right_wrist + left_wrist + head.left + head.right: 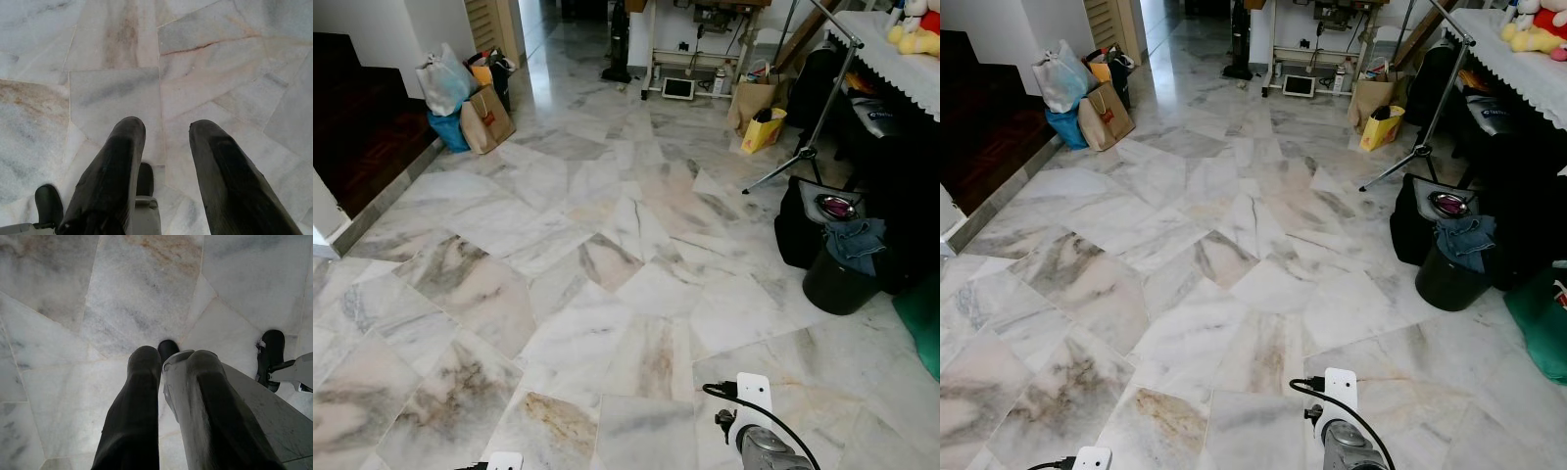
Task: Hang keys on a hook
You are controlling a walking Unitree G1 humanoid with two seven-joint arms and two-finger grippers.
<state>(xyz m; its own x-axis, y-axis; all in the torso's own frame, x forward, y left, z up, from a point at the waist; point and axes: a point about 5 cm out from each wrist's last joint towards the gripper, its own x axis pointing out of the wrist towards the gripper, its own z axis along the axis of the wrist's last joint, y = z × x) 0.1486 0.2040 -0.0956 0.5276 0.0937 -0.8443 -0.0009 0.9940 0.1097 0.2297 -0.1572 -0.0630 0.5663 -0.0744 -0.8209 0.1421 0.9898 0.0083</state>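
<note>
My left gripper (172, 357) hangs low over the marble floor (607, 255). Its two black fingers (142, 396) stand close together, holding nothing. The right gripper (166, 125) also hangs over the floor. It is open, with bare tiles showing between its fingers (117, 161). Both wrists show at the near edge of the eye views, the right arm (756, 436) and the left arm (502, 460). I see no hook.
Shopping bags (470, 98) stand at the back left beside a dark raised step (362, 127). On the right are a black bin with cloth (842, 274), a tripod stand (813, 127), a yellow bag (764, 129) and a cloth-covered table (901, 59). Open floor runs ahead.
</note>
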